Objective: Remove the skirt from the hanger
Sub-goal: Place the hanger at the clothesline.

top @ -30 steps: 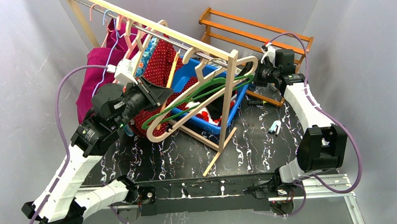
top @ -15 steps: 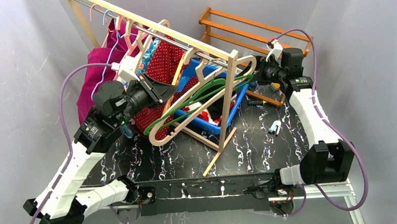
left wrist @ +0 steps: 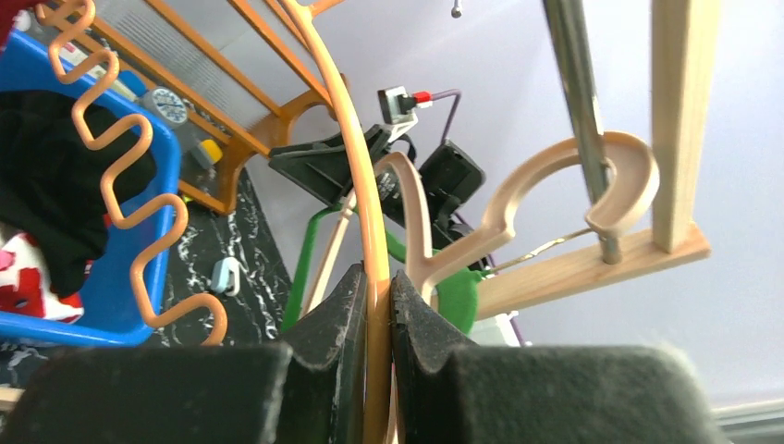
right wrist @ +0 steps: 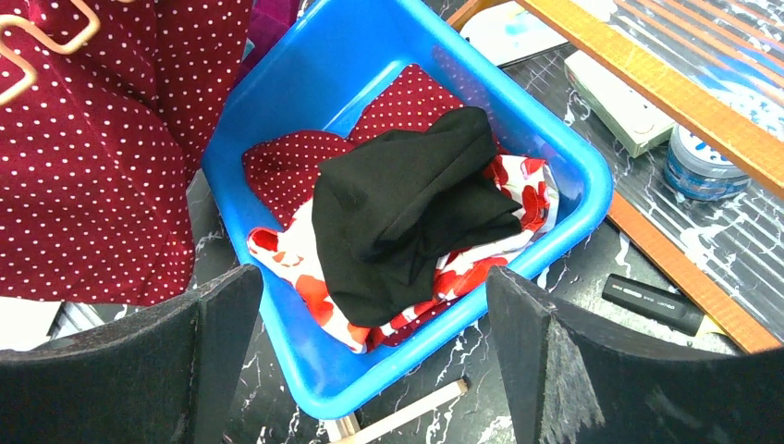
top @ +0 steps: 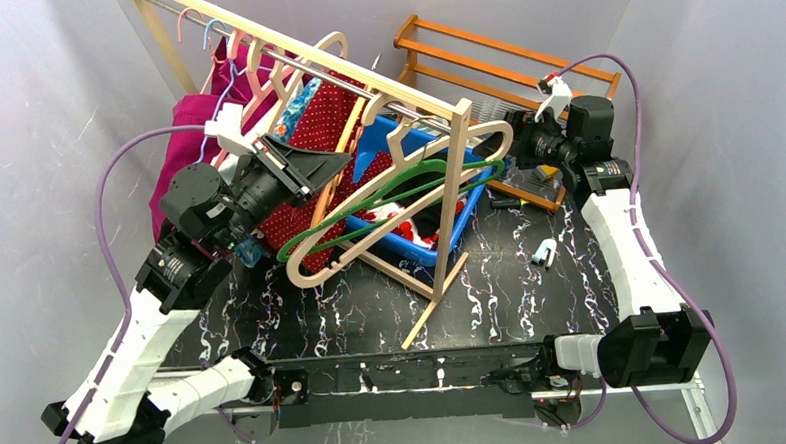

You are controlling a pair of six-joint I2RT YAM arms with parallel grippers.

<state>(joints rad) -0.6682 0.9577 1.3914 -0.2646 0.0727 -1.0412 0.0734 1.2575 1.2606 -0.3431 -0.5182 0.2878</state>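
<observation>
The skirt (top: pixel 291 222) is dark red with white dots and hangs behind a thin orange hanger (top: pixel 356 118) on the rack's rail; it also fills the upper left of the right wrist view (right wrist: pixel 102 157). My left gripper (top: pixel 331 165) is shut on the hanger's orange rod (left wrist: pixel 370 222), pinched between both pads (left wrist: pixel 377 277). My right gripper (top: pixel 514 155) hovers by the rack's right end, open and holding nothing (right wrist: pixel 374 273), above the blue bin (right wrist: pixel 573 157).
A wooden rack with a metal rail (top: pixel 363 78) carries beige hangers (top: pixel 388 197), a green hanger (top: pixel 407 181) and a magenta garment (top: pixel 181 151). In the blue bin (top: pixel 468 204) lie black (right wrist: pixel 407 203) and red-and-white clothes. An orange shelf (top: pixel 507 52) stands behind it. A black marker (right wrist: pixel 655 303) lies on the table.
My left gripper, still clamped on the orange hanger, has moved slightly up toward the rail. My right arm has moved up and stayed open. The empty hangers shifted a little.
</observation>
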